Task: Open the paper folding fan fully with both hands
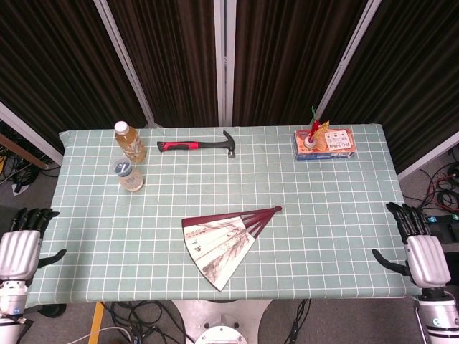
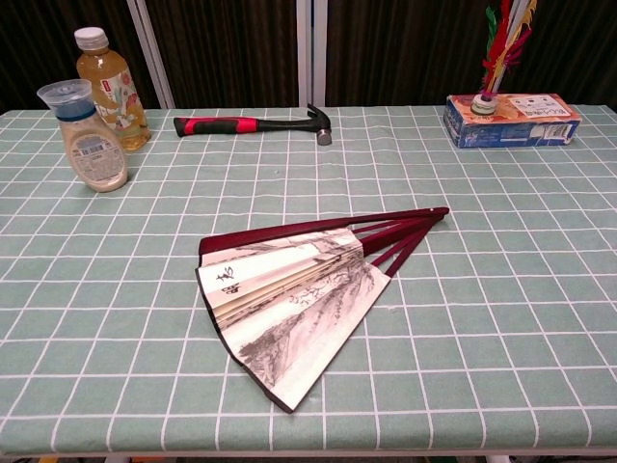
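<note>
Fan [image 1: 224,241] lies part-spread at bench [image 1: 330,215] centre, pivot toward 2 o'clock, so we can reach both guards. Left robot hand [image 1: 18,251] at 8 o'clock and right robot hand [image 1: 423,254] at 4 o'clock: fingers apart, holding nothing, off the edges.

You are looking at a pale green tablecloth [image 1: 323,215] crossed by a white grid. At its centre, the fan [image 1: 219,244] is showing dark red ribs and cream paper carrying grey-black ink painting. Toward 11 o'clock, the hammer [image 1: 197,145] is wearing a red and black grip with a dark grey head. At 10 o'clock, 1 bottle [image 1: 130,141] is glowing amber under a white cap. At 2 o'clock, the box [image 1: 326,143] is showing blue and orange, with red, yellow and green feathers [image 2: 503,39] rising over it.
</note>
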You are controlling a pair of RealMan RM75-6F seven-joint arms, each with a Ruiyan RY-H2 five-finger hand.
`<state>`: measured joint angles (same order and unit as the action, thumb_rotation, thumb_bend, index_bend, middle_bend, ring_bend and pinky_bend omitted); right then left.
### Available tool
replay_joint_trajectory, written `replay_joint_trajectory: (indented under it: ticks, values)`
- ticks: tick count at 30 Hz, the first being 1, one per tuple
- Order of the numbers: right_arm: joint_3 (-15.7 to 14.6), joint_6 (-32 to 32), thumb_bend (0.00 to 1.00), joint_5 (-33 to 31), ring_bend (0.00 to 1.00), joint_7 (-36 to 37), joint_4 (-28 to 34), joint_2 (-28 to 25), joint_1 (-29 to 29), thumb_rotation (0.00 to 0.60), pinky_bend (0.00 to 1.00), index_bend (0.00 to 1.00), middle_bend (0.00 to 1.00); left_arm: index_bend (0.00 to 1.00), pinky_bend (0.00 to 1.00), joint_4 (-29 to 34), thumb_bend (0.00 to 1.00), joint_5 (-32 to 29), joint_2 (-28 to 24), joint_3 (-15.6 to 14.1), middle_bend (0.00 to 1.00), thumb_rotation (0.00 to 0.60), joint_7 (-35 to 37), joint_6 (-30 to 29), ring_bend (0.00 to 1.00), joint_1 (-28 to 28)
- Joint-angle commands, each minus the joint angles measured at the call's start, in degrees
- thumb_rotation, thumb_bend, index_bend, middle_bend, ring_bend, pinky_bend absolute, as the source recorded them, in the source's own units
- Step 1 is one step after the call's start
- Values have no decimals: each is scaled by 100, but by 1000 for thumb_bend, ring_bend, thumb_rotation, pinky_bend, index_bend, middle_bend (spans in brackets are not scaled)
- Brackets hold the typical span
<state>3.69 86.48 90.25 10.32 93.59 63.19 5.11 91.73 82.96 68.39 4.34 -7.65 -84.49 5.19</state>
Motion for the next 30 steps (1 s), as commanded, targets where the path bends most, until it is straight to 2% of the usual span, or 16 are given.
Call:
replay_joint_trajectory:
  ticks: [1, 6, 11, 15, 22, 30]
  values:
    - [71, -131, 121, -18, 0, -31, 22, -98, 121, 600, 0, 72, 87, 251, 182, 127, 42, 241, -190, 166, 203, 600, 559, 288, 156, 355]
    - [193, -348, 121, 4, 0, 21, 27, -231, 363, 600, 0, 72, 86, 266, 257, 305, 95, 485, -433, 343, 232, 600, 1192, 1149, 194, 1095]
    - [300, -533, 121, -29, 0, 89, 1, -309, 571, 600, 0, 73, 85, 278, 293, 287, 129, 584, -293, 565, 266, 600, 1562, 2127, 229, 2004]
    - [326, -697, 121, -48, 0, 145, -24, -350, 706, 600, 0, 73, 84, 279, 302, 81, 140, 306, 30, 735, 270, 600, 1608, 3111, 237, 2765]
    - [287, -878, 121, -30, 0, 162, -33, -380, 849, 600, 0, 72, 82, 278, 302, -738, 158, -551, 909, 939, 273, 600, 1906, 4817, 237, 3993]
    - [254, -962, 121, -143, 0, 174, -71, -371, 886, 600, 0, 72, 81, 260, 303, -1596, 160, -1376, 1830, 848, 273, 600, 1466, 5683, 237, 4753]
